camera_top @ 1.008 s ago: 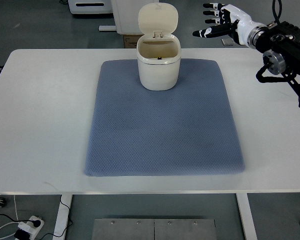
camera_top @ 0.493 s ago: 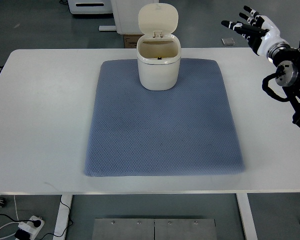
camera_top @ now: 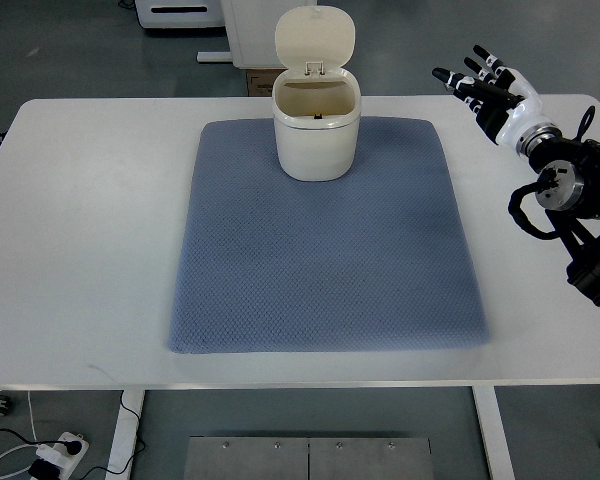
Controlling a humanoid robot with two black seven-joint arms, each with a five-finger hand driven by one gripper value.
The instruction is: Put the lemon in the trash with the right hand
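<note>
A cream trash bin [camera_top: 317,130] stands at the far edge of the blue mat [camera_top: 325,240], its flip lid [camera_top: 315,40] raised. I see no lemon anywhere; the bin's inside is mostly hidden from here. My right hand [camera_top: 480,88] hovers over the table's far right corner, well to the right of the bin, fingers spread and holding nothing. The left arm is out of the picture.
The white table [camera_top: 80,220] carries the mat and bin. Beyond its far edge are a cardboard box [camera_top: 260,80] and white furniture on the floor. A power strip [camera_top: 55,452] lies on the floor at lower left.
My right hand has pulled back from near the bin, swinging right and then down toward the table's far right corner, staying open and empty throughout.
</note>
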